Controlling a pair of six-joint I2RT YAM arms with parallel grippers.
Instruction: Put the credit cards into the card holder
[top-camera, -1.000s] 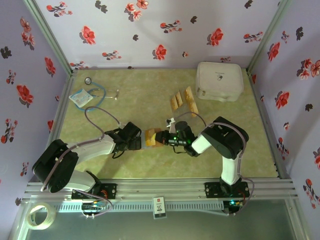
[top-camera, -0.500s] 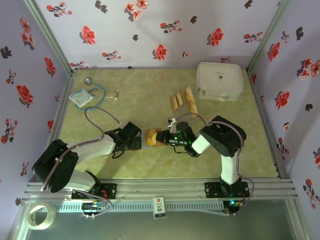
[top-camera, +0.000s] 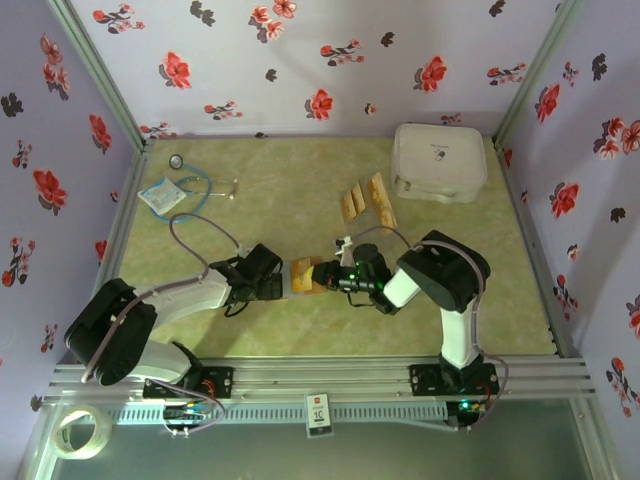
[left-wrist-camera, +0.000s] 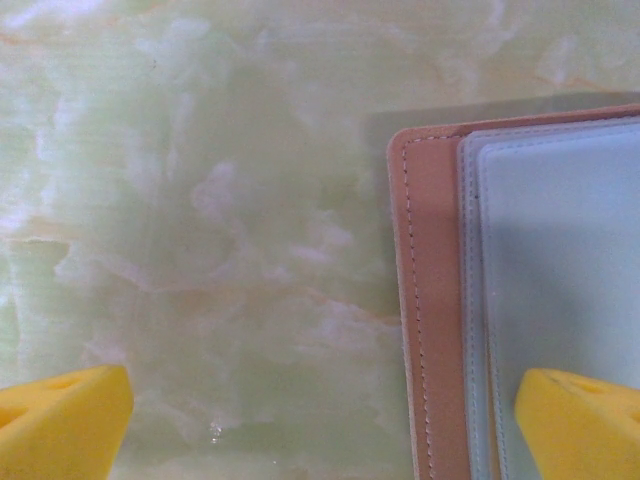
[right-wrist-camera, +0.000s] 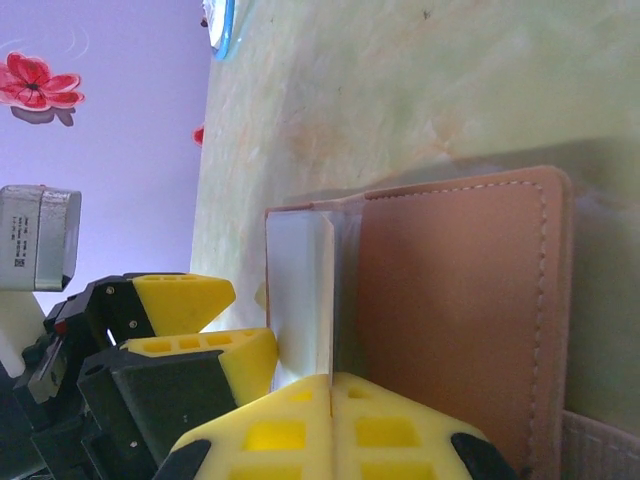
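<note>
Card holder (top-camera: 305, 276) lies open on the table (top-camera: 270, 330), near centre, between the two arms. Right gripper (right-wrist-camera: 330, 425) is closed, pads together; a gold credit card is pinched between them, over the holder, though the contact itself is hard to make out. Left gripper (left-wrist-camera: 320, 405) is spread wide and holds nothing, with one finger over bare table and the other over the holder's stitched brown border and clear pockets. Judged step: putting the held card into a holder pocket. To do it well, slide the card in without dragging the holder, and bring the left fingers down on the brown cover to pin it flat. Credit cards (top-camera: 366, 203) lie in a loose cluster well apart, farther back, just beside the white zippered case (top-camera: 438, 162); the right gripper carries another. The case crowds a reach from that side. A stethoscope (top-camera: 190, 190) lies at the far left, out of the way.
</note>
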